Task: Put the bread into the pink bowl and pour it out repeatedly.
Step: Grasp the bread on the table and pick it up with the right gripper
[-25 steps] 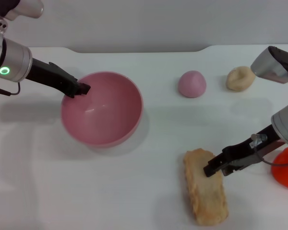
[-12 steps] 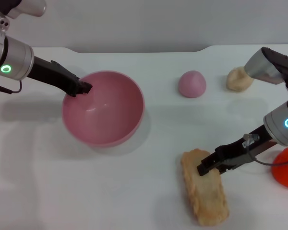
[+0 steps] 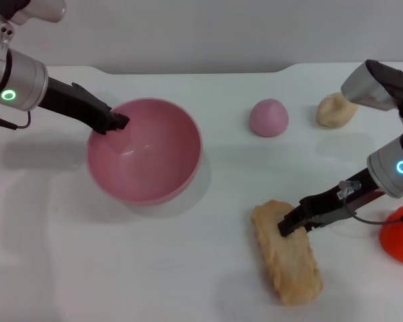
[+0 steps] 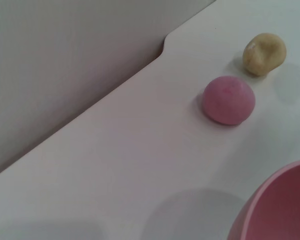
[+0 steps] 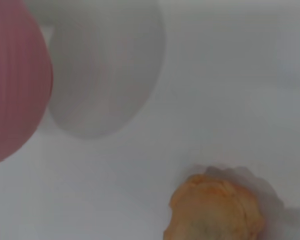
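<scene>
The bread (image 3: 287,251) is held by the right hand above the white table (image 3: 188,268) in the lower right of the head view, its long axis running from upper left to lower right, well apart from the pink bowl (image 3: 145,150). The right hand (image 3: 284,228) reaches in from the right edge of the frame and its dark tip sits on the upper part of the bread; its fingers grip the loaf. The right wrist view shows only the orange-edged end of the bread (image 5: 217,210) at the bottom and a curved slice of the bowl (image 5: 12,80) at the left edge.

The pink bowl is held up off the table by the left hand in the left centre of the head view, with nothing inside it. The left hand (image 3: 115,123) comes in from the upper left and its tip is at the bowl's upper-left rim, fingers closed on that rim.

In the upper right of the head view sit a small pink dome (image 3: 269,117) and, to its right, a beige bun (image 3: 336,109), near each other but apart. A red object (image 3: 399,235) shows at the right edge. No writing or labels are readable; a green ring light glows on the left arm and a blue one on the right.
</scene>
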Controlling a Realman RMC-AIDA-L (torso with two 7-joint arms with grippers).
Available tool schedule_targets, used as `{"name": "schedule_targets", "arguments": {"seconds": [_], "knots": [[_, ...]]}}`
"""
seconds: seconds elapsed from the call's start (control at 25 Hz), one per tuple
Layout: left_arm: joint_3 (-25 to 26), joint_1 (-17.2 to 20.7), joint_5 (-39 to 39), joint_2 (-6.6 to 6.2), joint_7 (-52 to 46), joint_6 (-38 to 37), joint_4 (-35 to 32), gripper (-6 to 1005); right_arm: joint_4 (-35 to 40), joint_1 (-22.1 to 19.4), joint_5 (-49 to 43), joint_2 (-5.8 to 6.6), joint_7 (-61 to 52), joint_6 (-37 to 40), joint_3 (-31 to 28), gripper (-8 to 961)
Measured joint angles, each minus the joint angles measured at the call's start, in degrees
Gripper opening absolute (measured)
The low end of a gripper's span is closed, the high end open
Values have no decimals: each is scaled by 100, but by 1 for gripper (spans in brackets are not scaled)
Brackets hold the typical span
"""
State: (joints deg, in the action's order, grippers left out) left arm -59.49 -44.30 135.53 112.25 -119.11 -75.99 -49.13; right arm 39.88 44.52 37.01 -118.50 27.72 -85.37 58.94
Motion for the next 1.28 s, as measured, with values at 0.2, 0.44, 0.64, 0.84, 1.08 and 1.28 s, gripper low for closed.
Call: {"name": "schedule_targets", "arguments": {"seconds": [0.2,0.44,0.64,0.84,1.08,1.28], "knots": [[0,0,0,-3,1,17,0,75,53,14,0,2,38,46,41,378],[0,0,0,-3,2,36,0,75,86,62,-22,10,74,49,54,348],[0,0,0,-3,1,47,-1,75,89,91,-47,11,89,96,144,317],[0,0,0,1,12,59,-14,75,123,108,-20,12,154,123,150,275],[34,-38,-1,0,-4,37,-17,76,348,77,-9,11,235,138,133,223],[49,-48,-1,-12,-40,29,-18,76,586,-52,117,0,290,220,125,172]]}}
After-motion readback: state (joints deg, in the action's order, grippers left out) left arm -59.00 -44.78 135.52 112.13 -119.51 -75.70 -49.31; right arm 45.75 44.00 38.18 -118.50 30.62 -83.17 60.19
